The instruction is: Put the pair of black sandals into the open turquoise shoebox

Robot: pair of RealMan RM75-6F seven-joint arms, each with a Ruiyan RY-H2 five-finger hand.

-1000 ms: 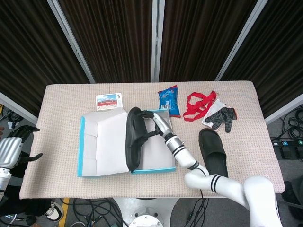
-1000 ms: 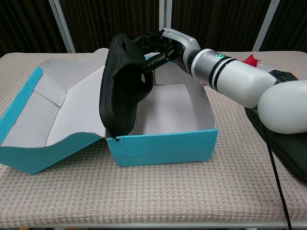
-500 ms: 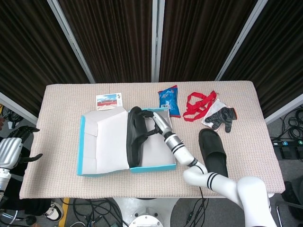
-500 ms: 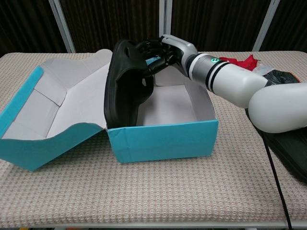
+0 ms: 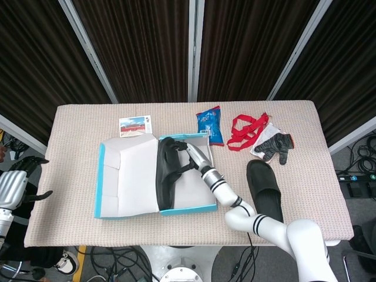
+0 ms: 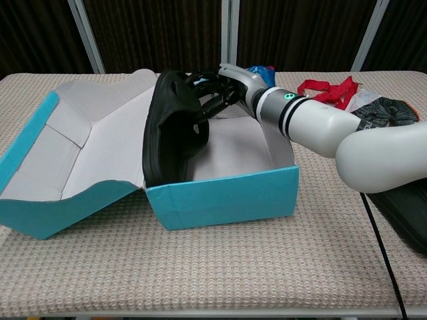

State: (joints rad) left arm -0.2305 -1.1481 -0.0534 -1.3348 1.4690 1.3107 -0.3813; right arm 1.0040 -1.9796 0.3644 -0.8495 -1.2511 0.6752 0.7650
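Sandal (image 5: pixel 166 173) inside shoebox (image 5: pixel 126 205), left side; second sandal (image 5: pixel 264 189) right, on table (image 5: pixel 305 153).

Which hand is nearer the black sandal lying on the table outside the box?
Right. The right hand is over the turquoise shoebox, holding the other sandal; the black sandal on the table lies beside its forearm. The left hand hangs off the table's far left edge.

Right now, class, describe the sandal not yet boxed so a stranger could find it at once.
Start at the turquoise shoebox in the middle of the table. To its right, past the right arm, a sandal lies flat near the front edge. It is plain black, unlike the striped gloves behind it.
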